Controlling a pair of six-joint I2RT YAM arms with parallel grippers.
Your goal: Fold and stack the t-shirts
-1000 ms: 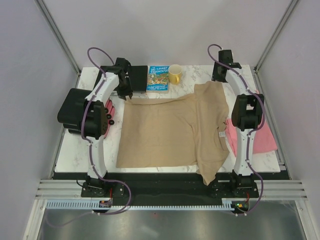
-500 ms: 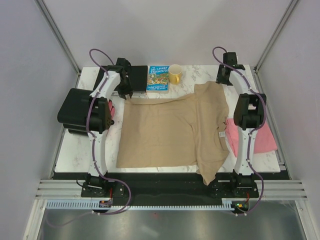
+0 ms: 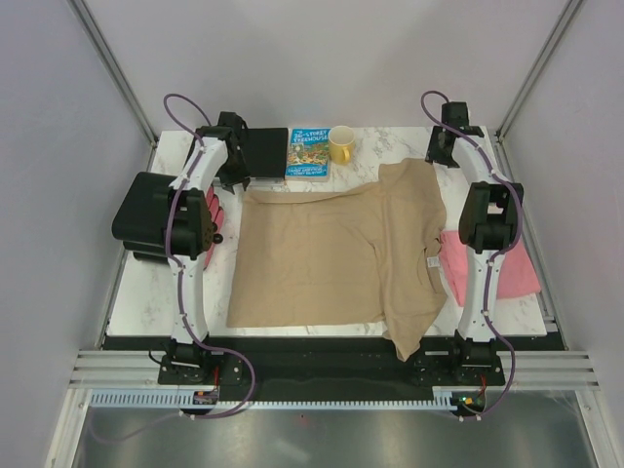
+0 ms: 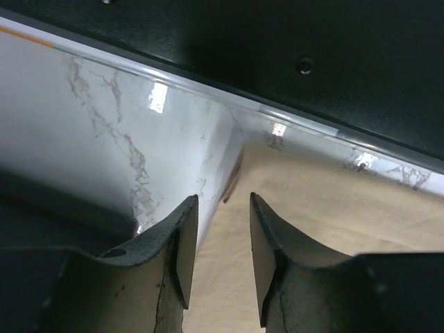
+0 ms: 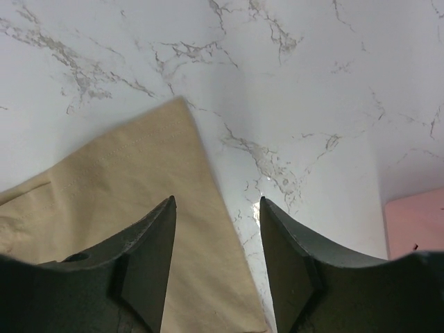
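The tan t-shirt [image 3: 312,258] lies spread on the marble table [image 3: 146,292], its right part folded over toward the middle, neck label up. Its far left corner [image 4: 326,222] lies just under my left gripper [image 4: 222,198], which is open with nothing between the jaws; from above it hangs at the back left [image 3: 234,175]. My right gripper [image 5: 217,201] is open above the tan shirt's far right corner [image 5: 132,180], at the back right [image 3: 444,156]. The pink t-shirt [image 3: 522,268] lies at the right edge, partly under the right arm, and a corner of it [image 5: 416,222] shows in the right wrist view.
At the back stand a black box [image 3: 263,151], a blue book [image 3: 308,153] and a yellow mug [image 3: 341,144]. A black drawer box [image 3: 146,210] sits at the left edge with a pink part [image 3: 212,205] beside the left arm.
The right gripper has moved slightly outward. The left jaws have opened wider. The tan shirt has not moved.
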